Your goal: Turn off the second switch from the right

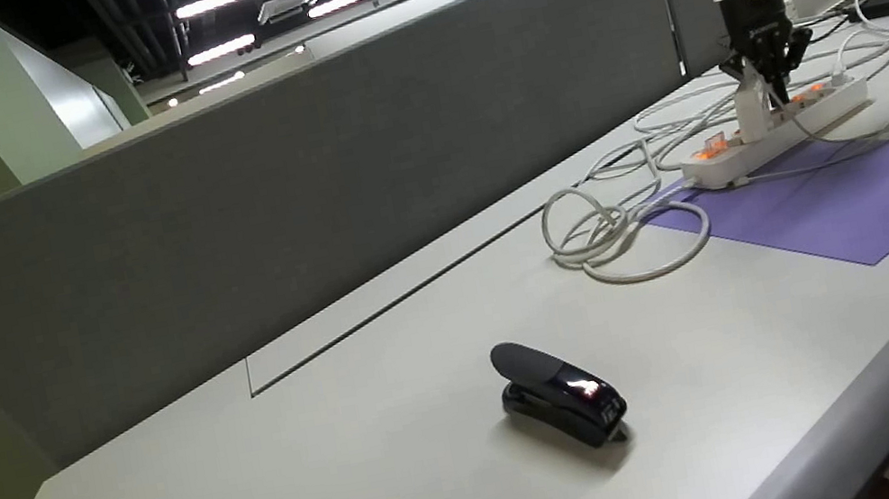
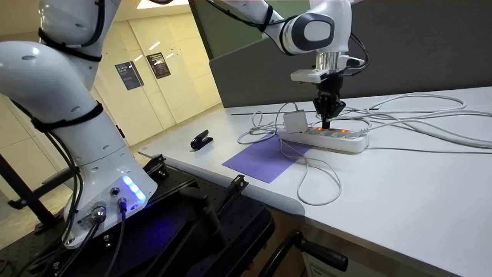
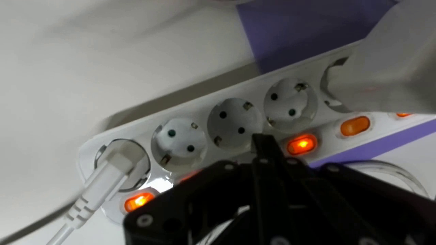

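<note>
Square up, then press
Our gripper, closed on nothing, stands over the power strip; the lit switch (second counting from the cable plug, we judge) is partly hidden, so we'd centre before pushing gently.

The gripper is black, the power strip white with orange switches, the sheet plain purple.
</note>
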You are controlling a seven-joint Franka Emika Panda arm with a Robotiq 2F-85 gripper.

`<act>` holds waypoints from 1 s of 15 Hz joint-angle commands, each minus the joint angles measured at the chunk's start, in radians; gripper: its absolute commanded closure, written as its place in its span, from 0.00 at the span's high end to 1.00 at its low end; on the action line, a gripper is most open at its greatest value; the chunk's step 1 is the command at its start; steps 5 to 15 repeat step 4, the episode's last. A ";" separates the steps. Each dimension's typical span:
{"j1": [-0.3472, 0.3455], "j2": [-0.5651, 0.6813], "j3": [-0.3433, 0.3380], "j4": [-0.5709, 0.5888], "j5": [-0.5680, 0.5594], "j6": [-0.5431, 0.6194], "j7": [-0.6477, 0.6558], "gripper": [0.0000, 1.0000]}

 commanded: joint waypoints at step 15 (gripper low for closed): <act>0.013 -0.219 -0.017 -0.195 0.002 0.117 0.010 0.00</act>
